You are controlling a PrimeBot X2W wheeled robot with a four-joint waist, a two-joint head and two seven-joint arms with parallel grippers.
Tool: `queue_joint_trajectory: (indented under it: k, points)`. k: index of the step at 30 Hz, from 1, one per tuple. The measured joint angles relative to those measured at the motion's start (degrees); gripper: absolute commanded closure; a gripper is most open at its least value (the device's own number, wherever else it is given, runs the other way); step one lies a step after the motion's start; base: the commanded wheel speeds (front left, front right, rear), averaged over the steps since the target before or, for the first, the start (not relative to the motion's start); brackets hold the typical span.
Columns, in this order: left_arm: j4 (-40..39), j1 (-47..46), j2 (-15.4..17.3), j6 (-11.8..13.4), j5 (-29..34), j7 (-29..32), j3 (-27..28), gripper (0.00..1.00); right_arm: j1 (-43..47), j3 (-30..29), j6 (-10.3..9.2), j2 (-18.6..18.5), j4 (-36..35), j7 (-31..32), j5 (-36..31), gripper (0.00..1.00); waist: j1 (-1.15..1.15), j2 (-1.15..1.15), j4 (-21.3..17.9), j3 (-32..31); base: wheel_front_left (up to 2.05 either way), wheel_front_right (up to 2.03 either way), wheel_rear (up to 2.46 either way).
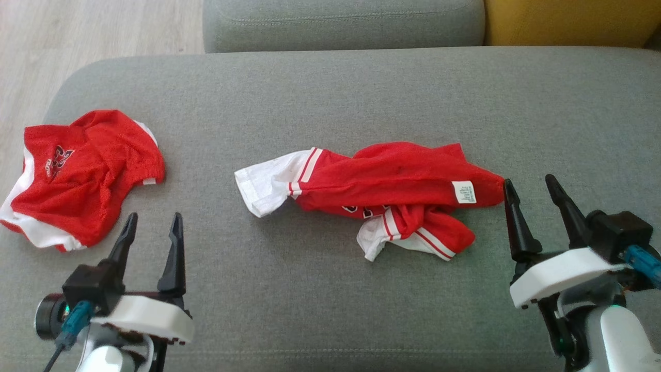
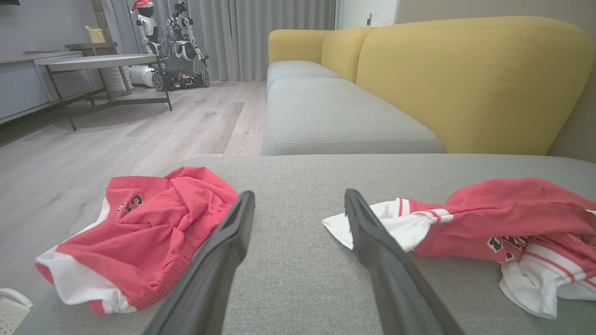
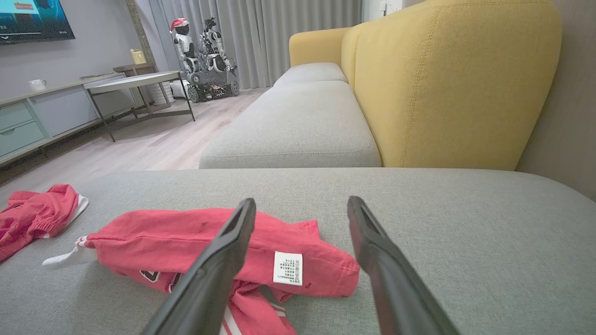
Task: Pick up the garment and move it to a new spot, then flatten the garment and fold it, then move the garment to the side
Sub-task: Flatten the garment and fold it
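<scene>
A crumpled red garment [image 1: 382,188] with white striped sleeves lies in the middle of the grey cushion [image 1: 341,93]; it also appears as the garment [image 2: 493,223] at the right of the left wrist view and as the garment [image 3: 209,242] with its white label up. My right gripper [image 1: 532,191] stands open just right of its red end, left fingertip almost at the cloth, holding nothing. My left gripper [image 1: 153,223] is open and empty at the lower left, between the two red pieces. In its own views each gripper [image 2: 298,202] [image 3: 300,207] shows spread fingers.
A second red piece with white trim [image 1: 82,173] lies at the cushion's left end, also seen as red shorts [image 2: 139,228] and red cloth [image 3: 32,214]. Beyond are another grey seat [image 1: 341,23], a yellow backrest [image 3: 447,79], wooden floor [image 2: 116,135], a table [image 2: 98,63] and a parked robot [image 2: 172,42].
</scene>
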Motion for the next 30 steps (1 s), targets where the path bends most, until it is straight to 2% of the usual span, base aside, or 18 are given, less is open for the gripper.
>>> queue_joint_trajectory:
  k: [12, 15, 19, 25, 30]
  points:
    - [-0.49, -0.12, 0.79, -0.52, -0.07, 0.63, -0.83, 0.0, 0.2, 0.0, 0.0, 0.0, -0.02, 0.31, 0.54, 0.0, 0.0, 0.0, 0.12, 0.75, 0.0, 0.0, 0.0]
    - [-0.51, -1.46, 0.92, -2.46, 0.03, 1.88, -3.25, 0.0, 0.19, -0.03, 0.0, 0.0, -0.04, 0.32, 0.54, 0.0, 0.0, 0.0, 0.25, 1.22, 0.0, 0.0, 0.0]
    - [-0.22, -5.36, 0.71, -6.31, 0.69, 3.92, -7.99, 0.0, 0.15, 0.08, 0.0, 0.0, -0.4, 0.37, 0.54, 0.0, 0.0, 0.0, 0.33, 2.29, 0.0, 0.0, 0.0]
    - [4.6, -11.98, -1.16, -11.48, 1.59, 6.42, -13.32, 0.0, -0.63, 1.07, 0.0, 0.0, -0.7, 0.37, 0.64, 0.0, 0.0, 0.0, -0.17, 4.73, 0.0, 0.0, 0.0]
    - [10.23, -15.94, -2.44, -12.99, 1.64, 6.58, -14.48, 0.0, -1.72, 1.21, 0.0, 0.0, -0.73, 0.36, 0.79, 0.0, 0.0, 0.0, -0.93, 6.83, 0.0, 0.0, 0.0]
